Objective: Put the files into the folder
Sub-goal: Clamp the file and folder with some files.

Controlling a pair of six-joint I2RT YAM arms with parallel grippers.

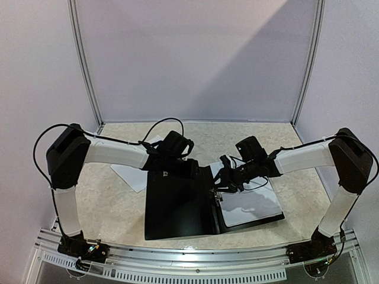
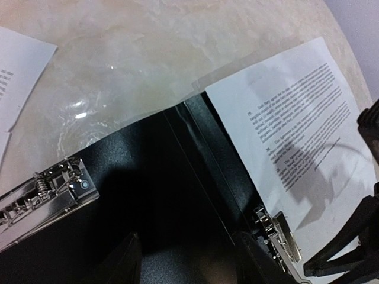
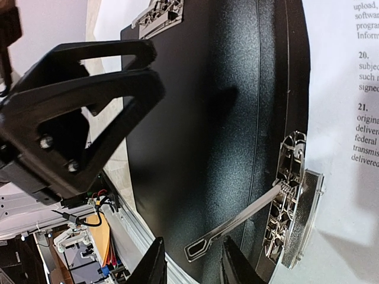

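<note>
The black folder (image 1: 177,204) lies open on the table. A printed sheet of the files (image 1: 251,202) rests on its right half, and the text shows in the left wrist view (image 2: 296,124). The metal clip (image 3: 290,201) sits by the spine, its lever (image 3: 237,228) raised. My right gripper (image 3: 190,263) is open, with the lever's looped end between its fingers, close to the right one. My left gripper (image 2: 189,260) hangs open over the bare left cover (image 2: 148,195), nothing between its fingers. In the top view the two grippers (image 1: 189,168) (image 1: 224,177) stand close together above the spine.
More white sheets (image 1: 131,174) lie on the marble table left of the folder, and a corner of them shows in the left wrist view (image 2: 18,71). A second metal clip (image 2: 47,189) lies at the left cover's edge. The aluminium rail (image 1: 195,266) runs along the near edge.
</note>
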